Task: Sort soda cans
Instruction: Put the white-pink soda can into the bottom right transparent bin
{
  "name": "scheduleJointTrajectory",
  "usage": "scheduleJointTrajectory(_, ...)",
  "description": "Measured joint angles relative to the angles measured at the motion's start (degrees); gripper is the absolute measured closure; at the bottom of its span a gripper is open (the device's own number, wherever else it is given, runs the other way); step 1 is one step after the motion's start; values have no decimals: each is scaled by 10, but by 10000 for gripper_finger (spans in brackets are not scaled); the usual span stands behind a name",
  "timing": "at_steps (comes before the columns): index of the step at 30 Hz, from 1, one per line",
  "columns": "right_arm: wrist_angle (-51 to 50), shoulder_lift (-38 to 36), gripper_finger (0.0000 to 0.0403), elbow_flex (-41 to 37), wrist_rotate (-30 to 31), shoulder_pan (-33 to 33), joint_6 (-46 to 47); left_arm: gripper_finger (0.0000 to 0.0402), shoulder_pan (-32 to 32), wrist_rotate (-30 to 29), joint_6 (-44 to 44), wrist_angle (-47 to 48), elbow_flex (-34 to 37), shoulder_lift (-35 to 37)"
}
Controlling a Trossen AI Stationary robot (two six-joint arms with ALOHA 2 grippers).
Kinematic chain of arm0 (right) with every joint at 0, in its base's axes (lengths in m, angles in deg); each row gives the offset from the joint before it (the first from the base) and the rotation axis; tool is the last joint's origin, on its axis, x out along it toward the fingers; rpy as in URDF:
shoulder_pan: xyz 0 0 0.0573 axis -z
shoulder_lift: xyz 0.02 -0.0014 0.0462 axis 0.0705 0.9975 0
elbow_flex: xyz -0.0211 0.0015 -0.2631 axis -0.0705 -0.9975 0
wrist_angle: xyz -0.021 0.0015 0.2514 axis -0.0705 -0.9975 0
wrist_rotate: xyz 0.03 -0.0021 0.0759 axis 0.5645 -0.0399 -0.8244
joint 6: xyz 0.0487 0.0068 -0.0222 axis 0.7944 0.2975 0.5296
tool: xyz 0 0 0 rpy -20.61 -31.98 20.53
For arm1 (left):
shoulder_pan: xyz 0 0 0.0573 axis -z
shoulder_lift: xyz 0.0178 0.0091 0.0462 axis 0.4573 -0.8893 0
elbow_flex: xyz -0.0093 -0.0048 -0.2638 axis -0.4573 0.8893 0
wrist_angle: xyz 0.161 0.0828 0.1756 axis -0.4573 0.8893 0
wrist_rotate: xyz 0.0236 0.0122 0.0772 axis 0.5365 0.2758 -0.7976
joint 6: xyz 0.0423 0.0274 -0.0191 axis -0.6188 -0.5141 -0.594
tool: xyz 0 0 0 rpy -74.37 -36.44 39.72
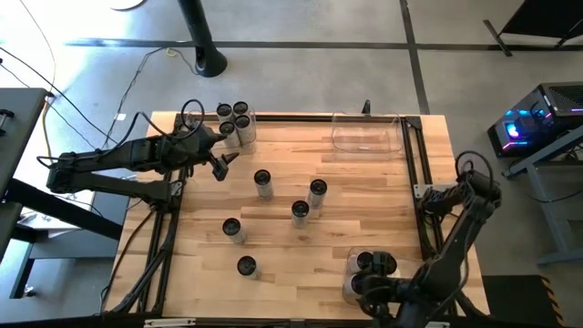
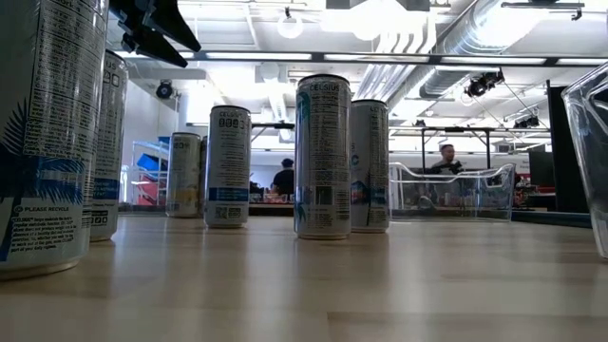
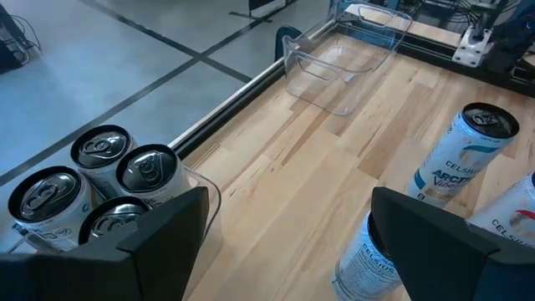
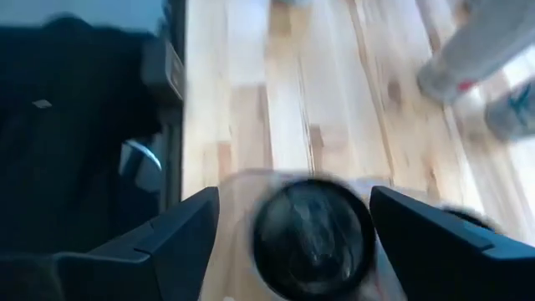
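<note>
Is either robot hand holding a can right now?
No. The left hand is open above the table, touching nothing. The right hand is open around a can, not gripping it.

Bright overhead lighting; right wrist view motion-blurred; ceiling glare

You can't read much from the right wrist view: it is smeared, so the dark can top (image 4: 313,236) between the right claw's fingers (image 4: 171,242) shows no detail, and the cans (image 4: 481,50) at the far corner are only pale streaks. In the low view, the nearest can (image 2: 43,133) is cut off by the picture's edge, and so is the clear bin (image 2: 591,161) opposite. In the high view, the right arm (image 1: 428,282) covers part of the near bin (image 1: 350,284).
</note>
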Motion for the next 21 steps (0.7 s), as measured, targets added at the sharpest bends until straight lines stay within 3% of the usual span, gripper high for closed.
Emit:
scheduleJointTrajectory(7,33,-48,98,0,68,-14,-66,71,0,0,1,0,0,0)
scheduleJointTrajectory(12,36,-77,98,0,143,-1,-167,71,0,0,1,-1,0,-2)
scheduleJointTrajectory(17,41,-95,98,0,96,83,-313,71,0,-1,11,-5,0,-21)
scheduleJointTrajectory(21,146,-95,98,-20,-49,199,-468,71,0,-1,5,-4,0,-49)
